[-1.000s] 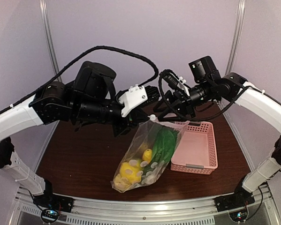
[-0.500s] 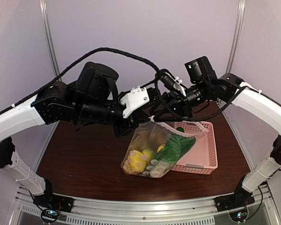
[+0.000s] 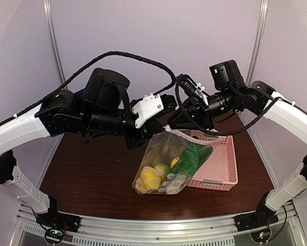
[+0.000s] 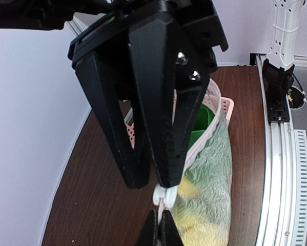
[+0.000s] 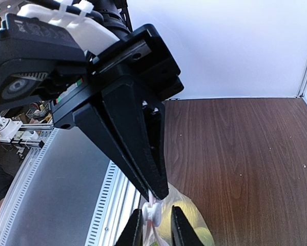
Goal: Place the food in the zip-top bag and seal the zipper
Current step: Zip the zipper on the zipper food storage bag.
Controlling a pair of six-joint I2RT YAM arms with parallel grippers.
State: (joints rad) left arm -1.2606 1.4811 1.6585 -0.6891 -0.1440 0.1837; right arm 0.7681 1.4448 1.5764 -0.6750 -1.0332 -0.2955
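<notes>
The clear zip-top bag [image 3: 163,148] hangs in the air between my two arms, its right side against the basket. The food shows through it: yellow lemons [image 3: 149,177] low down, a green vegetable [image 3: 192,155] higher up. My left gripper [image 3: 161,131] [image 4: 160,213] is shut on the zipper strip [image 4: 162,205] at the bag's top corner. Just beside that grip sits the white slider [image 5: 153,212] [image 4: 166,196]. My right gripper [image 5: 156,211] [image 3: 172,126] straddles the slider with narrow jaws, one finger at it and a small gap at the other.
A pink perforated basket [image 3: 221,166] stands on the brown table [image 3: 91,174] at the right, with the bag's right side leaning over its near-left rim. The aluminium rail [image 3: 158,228] runs along the table's front edge.
The bag has risen off the table and swung right toward the basket. My right gripper has come in to the bag's top corner and narrowed its jaws around the slider. The left grip is unchanged.
</notes>
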